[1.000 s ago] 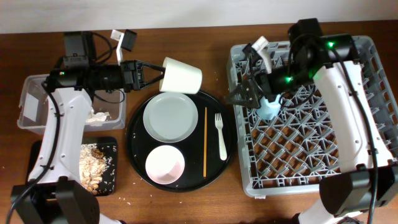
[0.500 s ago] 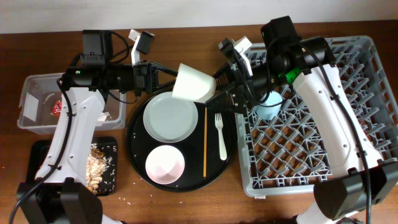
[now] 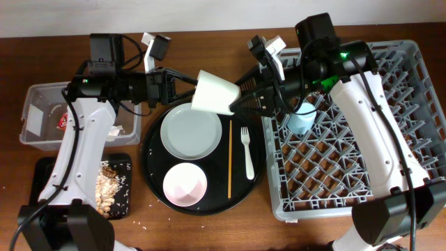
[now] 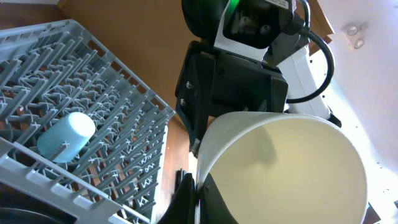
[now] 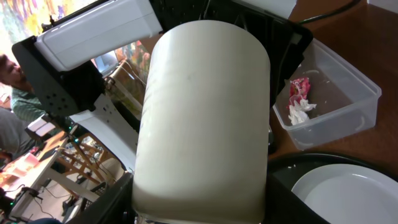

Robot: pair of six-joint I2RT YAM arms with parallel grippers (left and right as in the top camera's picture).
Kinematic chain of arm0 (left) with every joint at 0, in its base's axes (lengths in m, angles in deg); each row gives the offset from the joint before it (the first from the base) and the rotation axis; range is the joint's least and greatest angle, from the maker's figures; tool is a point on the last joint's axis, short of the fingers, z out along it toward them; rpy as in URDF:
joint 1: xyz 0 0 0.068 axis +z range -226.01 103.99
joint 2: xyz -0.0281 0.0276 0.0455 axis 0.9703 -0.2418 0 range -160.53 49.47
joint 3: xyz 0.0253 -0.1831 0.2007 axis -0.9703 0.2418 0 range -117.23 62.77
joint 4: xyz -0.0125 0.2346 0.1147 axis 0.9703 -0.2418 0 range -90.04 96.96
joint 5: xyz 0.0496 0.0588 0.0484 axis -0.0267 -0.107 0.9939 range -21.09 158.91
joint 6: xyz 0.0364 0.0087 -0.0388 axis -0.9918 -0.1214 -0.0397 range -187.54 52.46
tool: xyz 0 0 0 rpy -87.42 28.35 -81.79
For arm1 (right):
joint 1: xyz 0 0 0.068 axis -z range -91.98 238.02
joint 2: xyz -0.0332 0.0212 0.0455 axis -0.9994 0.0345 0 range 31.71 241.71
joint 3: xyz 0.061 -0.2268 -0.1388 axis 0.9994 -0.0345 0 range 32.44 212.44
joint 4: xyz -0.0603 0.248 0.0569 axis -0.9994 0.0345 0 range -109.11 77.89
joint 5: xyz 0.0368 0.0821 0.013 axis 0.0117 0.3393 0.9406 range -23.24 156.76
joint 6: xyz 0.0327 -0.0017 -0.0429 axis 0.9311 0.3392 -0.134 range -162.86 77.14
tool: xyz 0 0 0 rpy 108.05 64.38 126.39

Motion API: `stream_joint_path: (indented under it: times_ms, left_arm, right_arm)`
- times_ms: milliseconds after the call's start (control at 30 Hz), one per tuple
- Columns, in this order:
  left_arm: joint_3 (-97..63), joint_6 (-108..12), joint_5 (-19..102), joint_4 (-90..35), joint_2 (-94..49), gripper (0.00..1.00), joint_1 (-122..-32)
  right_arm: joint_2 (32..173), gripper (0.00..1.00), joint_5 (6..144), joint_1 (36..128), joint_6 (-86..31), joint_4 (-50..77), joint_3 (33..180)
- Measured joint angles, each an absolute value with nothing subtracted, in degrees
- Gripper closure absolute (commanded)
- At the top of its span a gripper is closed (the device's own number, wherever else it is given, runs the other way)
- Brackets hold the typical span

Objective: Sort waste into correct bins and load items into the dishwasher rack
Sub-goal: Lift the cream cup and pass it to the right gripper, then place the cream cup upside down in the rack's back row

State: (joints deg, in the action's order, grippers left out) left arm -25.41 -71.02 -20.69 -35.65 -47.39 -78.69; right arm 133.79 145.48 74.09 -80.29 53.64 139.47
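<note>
The cream cup (image 3: 214, 93) hangs in the air over the round tray's back edge, between both arms. My left gripper (image 3: 182, 85) is shut on its rim; in the left wrist view (image 4: 199, 193) one finger is inside the cup (image 4: 292, 168) and one outside. My right gripper (image 3: 240, 103) is shut on the cup's base end, with fingers (image 5: 199, 186) on both sides of the cup (image 5: 205, 112). The light blue cup (image 3: 301, 122) lies in the dishwasher rack (image 3: 348, 167) and shows in the left wrist view (image 4: 65, 134). The clear tub (image 3: 35, 111) holds the red wrapper (image 5: 300, 88) and tissue (image 5: 300, 113).
The round black tray (image 3: 148, 150) holds the pale plate (image 3: 189, 130), the pink-white bowl (image 3: 185, 185), the white fork (image 3: 247, 153) and the chopstick (image 3: 230, 160). A shallow black tray (image 3: 45, 174) at front left holds food scraps (image 3: 106, 185).
My right gripper has swung left from the rack to the cream cup and closed round its base. My left gripper has brought the cup rightward and still holds its rim.
</note>
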Motion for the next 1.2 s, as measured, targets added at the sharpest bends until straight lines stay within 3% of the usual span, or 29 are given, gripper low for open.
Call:
stream_joint_path:
  times_ms: [133, 367, 467, 600, 667, 1033, 1200]
  left_arm:
    - [-25.41, -71.07, -20.45, -35.47, -47.39, 0.98, -78.80]
    - [-25.59, -71.18, -14.00, -41.31, -47.39, 0.79, -82.01]
    - [-25.59, -71.18, -11.99, -41.51, -47.39, 0.76, -82.80]
    - [-25.59, -71.15, -9.43, -41.51, -47.39, 0.63, -82.69]
    - [-25.59, -71.11, -7.18, -41.48, -47.39, 0.61, -82.69]
    - [-25.59, -71.20, 11.97, -43.60, -47.39, 0.57, -80.55]
    - [-25.59, -71.18, 19.81, -47.10, -47.39, 0.57, -80.55]
  right_arm:
    - [133.79, 0.59, 145.48, 74.18, -80.16, 52.72, 139.45]
    - [133.79, 0.59, 146.18, 76.01, -77.34, 47.89, 139.38]
    - [133.79, 0.59, 146.38, 77.44, -76.99, 47.85, 139.38]
    - [133.79, 0.59, 146.27, 77.78, -76.66, 47.82, 139.38]
    - [133.79, 0.60, 145.39, 77.78, -75.94, 47.65, 139.38]
    - [133.79, 0.65, 127.82, 82.90, -60.71, 45.07, 139.38]
    - [133.73, 0.66, 105.24, 84.36, -48.34, 46.05, 139.40]
